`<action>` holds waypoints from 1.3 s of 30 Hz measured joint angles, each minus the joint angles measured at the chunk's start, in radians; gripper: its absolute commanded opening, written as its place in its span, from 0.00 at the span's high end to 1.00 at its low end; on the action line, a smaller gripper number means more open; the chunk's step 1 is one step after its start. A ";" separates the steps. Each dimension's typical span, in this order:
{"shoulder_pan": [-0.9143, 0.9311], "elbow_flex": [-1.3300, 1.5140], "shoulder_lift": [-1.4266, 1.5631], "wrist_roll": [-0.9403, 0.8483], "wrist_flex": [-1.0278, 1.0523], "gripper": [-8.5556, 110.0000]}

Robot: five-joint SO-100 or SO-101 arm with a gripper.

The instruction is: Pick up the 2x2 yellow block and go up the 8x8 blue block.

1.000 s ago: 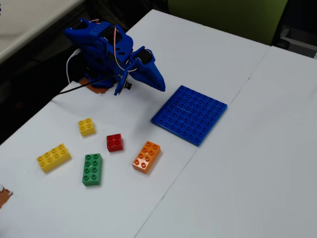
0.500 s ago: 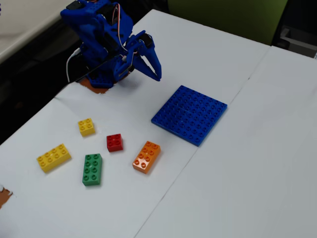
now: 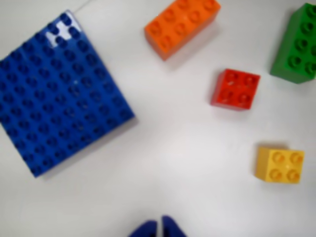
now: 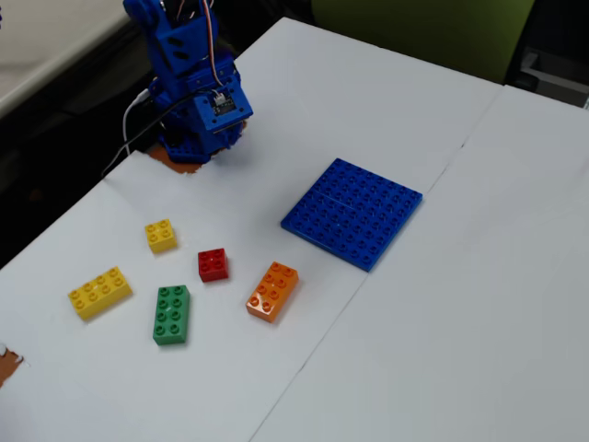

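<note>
Since the earlier fixed frames, my arm [image 4: 193, 87] has folded back over its base at the table's far left edge, and the bricks have not moved. From the fixed view I cannot see the fingers now. On the white table [image 4: 479, 304] the 2x2 yellow block [image 4: 160, 235] sits alone, left of the red brick [image 4: 213, 264], with the long yellow brick [image 4: 99, 293], green brick [image 4: 171, 314] and orange brick [image 4: 272, 290] nearby. Well apart to the right lies the 8x8 blue block [image 4: 352, 212].

My wrist view adds the gripper [image 3: 159, 228] at the bottom edge, tips together, holding nothing. There the 2x2 yellow block [image 3: 279, 165] lies lower right and the 8x8 blue block [image 3: 57, 91] left.
</note>
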 measured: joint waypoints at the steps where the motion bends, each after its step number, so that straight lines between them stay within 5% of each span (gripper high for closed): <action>1: 0.048 -0.029 -0.026 -0.038 0.025 0.91; 13: 0.316 -0.299 -0.327 -0.394 0.127 0.91; 27: 0.591 -0.334 -0.515 -0.802 0.005 0.90; 39: 0.657 -0.227 -0.634 -0.793 -0.196 0.85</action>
